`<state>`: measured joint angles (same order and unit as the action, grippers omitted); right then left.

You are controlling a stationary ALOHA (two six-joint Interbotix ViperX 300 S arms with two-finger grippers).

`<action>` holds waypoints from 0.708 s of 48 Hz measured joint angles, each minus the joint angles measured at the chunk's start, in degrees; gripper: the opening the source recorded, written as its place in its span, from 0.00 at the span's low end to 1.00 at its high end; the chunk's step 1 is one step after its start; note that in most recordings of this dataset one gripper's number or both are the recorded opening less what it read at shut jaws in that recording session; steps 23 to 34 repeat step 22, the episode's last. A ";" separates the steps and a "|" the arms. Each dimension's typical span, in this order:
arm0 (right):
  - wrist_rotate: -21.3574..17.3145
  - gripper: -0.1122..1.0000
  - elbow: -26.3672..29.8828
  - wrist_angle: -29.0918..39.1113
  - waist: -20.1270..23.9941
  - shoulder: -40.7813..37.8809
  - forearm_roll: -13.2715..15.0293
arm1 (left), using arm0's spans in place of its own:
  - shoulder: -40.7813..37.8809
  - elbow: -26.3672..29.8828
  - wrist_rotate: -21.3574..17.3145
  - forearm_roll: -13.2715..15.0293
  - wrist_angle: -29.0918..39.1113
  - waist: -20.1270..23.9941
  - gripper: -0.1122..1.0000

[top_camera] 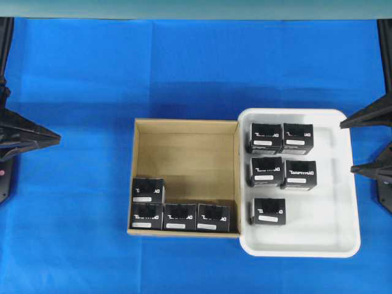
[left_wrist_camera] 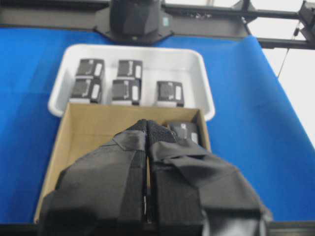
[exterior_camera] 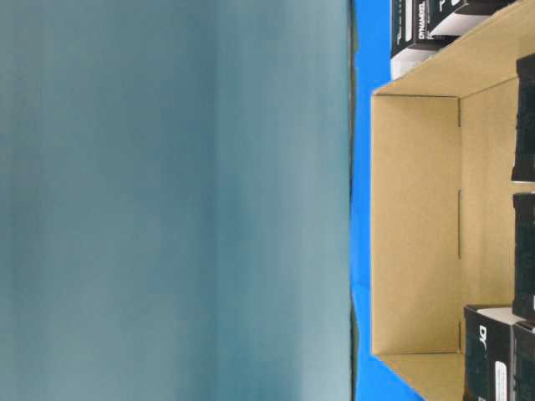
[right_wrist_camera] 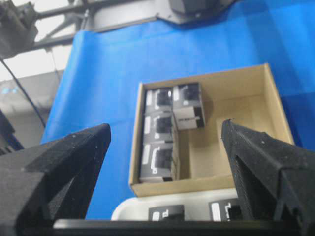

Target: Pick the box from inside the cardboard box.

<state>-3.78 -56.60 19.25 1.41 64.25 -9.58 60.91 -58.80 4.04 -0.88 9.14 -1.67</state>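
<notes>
My left hand (left_wrist_camera: 147, 129) hides most of the cardboard box (left_wrist_camera: 83, 118), leaving 1 box (left_wrist_camera: 184, 131) showing; its lettering blurs beyond reading.

carton room: cardboard box (top_camera: 184, 138) far half + right-middle floor bare, open from above
obstacles: four boxes (top_camera: 179, 214) along near wall/left corner, walls around

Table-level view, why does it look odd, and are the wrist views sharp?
Table-level view: turned sideways, mostly a blurred teal blank, cardboard box cropped at the right edge. Left wrist: left gripper blurred close up. Right wrist: right gripper fingers soft, black boxes sharper.
</notes>
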 measured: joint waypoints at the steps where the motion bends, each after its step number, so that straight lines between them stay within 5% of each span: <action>1: 0.00 0.95 -0.18 -0.09 0.00 0.35 0.09 | 0.00 0.09 0.09 0.00 0.09 0.09 0.08; 34: -0.09 0.95 -2.46 0.00 0.09 3.16 0.09 | 1.41 -0.97 -0.09 0.00 0.09 0.00 0.08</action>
